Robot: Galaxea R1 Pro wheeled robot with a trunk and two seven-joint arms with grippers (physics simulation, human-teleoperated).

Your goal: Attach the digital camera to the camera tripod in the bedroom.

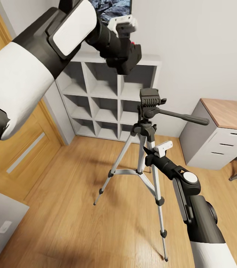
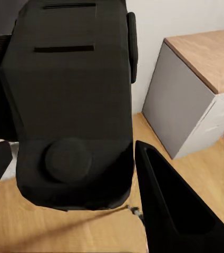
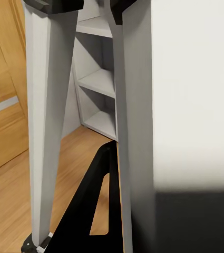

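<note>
Our left gripper (image 1: 127, 44) pinches the digital camera (image 1: 130, 57) above the camera tripod (image 1: 148, 123). Our right gripper (image 1: 151, 150) meets its legs; grip unclear

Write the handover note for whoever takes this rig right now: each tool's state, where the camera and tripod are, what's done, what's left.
Left tool: shut on the digital camera, held up in the air above the tripod head, in front of the white cube shelf.
Right tool: up against the upper legs of the camera tripod; whether it grips one cannot be told.
Tripod: standing upright on the wood floor, pan handle pointing toward the desk.
Done: camera picked up and brought over the tripod.
Left: lower the camera onto the head plate, seat it, release.
</note>
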